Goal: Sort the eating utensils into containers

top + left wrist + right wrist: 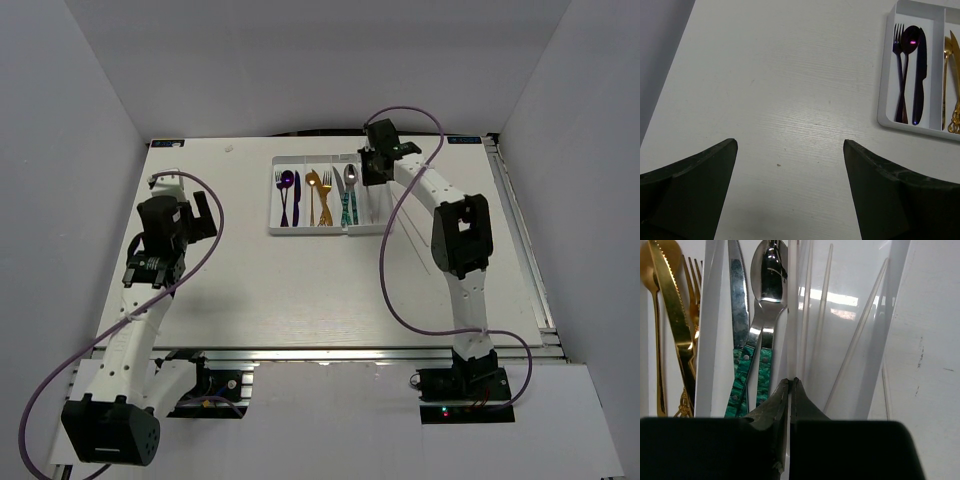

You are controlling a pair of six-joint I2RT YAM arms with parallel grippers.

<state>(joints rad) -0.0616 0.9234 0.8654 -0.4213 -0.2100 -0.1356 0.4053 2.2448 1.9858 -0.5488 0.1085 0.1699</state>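
The white tray (310,232) lies at the back centre of the table. Its compartments hold purple utensils (288,195), gold utensils (318,195) and silver ones with teal handles (347,200). In the right wrist view my right gripper (791,379) is shut on a thin white chopstick (792,310) that runs straight ahead beside the teal-handled spoon (767,300). More chopsticks (855,345) lie in the rightmost compartment. From above, the right gripper (372,178) hangs over that compartment. My left gripper (205,220) is open and empty over bare table, far left of the tray (883,75).
Thin white chopsticks (405,240) lie on the table just right of the tray, and one (885,390) shows beyond the tray wall (892,315). A purple cable loops from each arm. Grey walls enclose the table on three sides.
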